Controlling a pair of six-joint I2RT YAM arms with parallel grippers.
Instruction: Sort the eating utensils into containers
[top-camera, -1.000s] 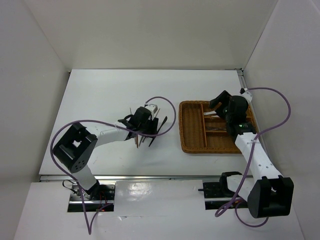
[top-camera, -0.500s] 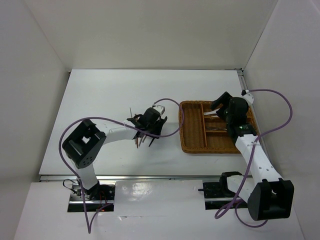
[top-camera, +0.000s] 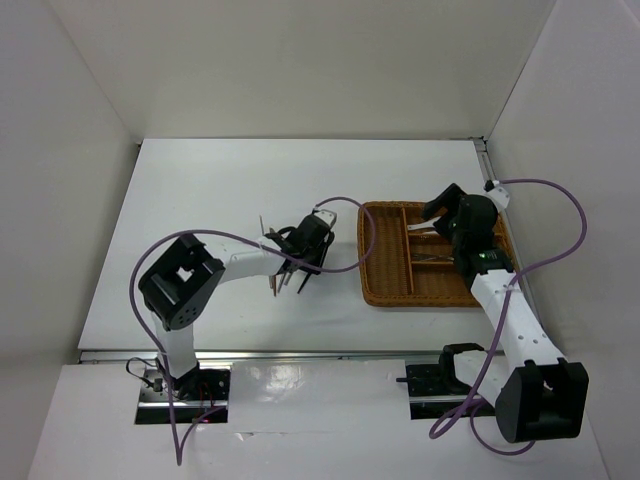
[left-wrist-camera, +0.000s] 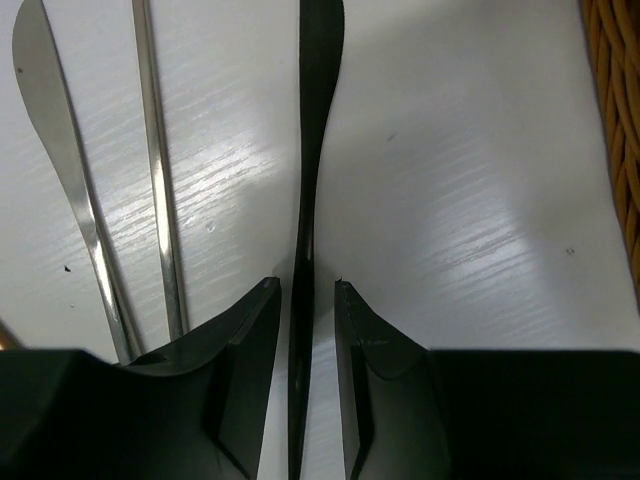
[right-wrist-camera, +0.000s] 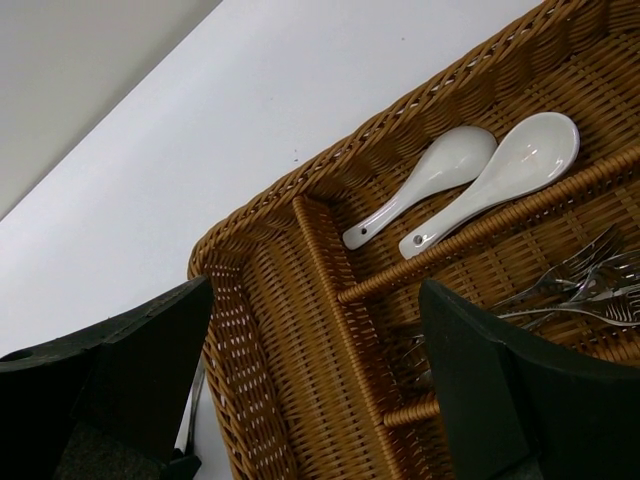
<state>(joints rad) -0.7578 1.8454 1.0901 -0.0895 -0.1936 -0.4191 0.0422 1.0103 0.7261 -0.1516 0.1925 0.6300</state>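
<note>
Brown wicker tray (top-camera: 385, 298) sits on the right side of the white table (top-camera: 200, 200) in the top view. The right gripper (right-wrist-camera: 318, 290) hangs over the tray's upper end. Its two fingers (right-wrist-camera: 130, 370) are spread wide with nothing between them. Under it, two white spoons (right-wrist-camera: 440, 165) lie side by side in a short section, in the upper right of the right wrist view. Silver forks (right-wrist-camera: 575, 285) lie in the next section, past a woven bar (right-wrist-camera: 480, 230).

The left gripper (left-wrist-camera: 307, 290) is low over the table in the middle of the top view, just left of the tray. Its fingers (left-wrist-camera: 250, 340) stand close on each side of a dark thin handle (left-wrist-camera: 318, 120) that lies on the table. A thin gap shows on both sides, so they are not squeezing it. A shiny metal chopstick (left-wrist-camera: 155, 170) and a flat silver knife (left-wrist-camera: 55, 150) lie to the left of it, apart from it.
</note>
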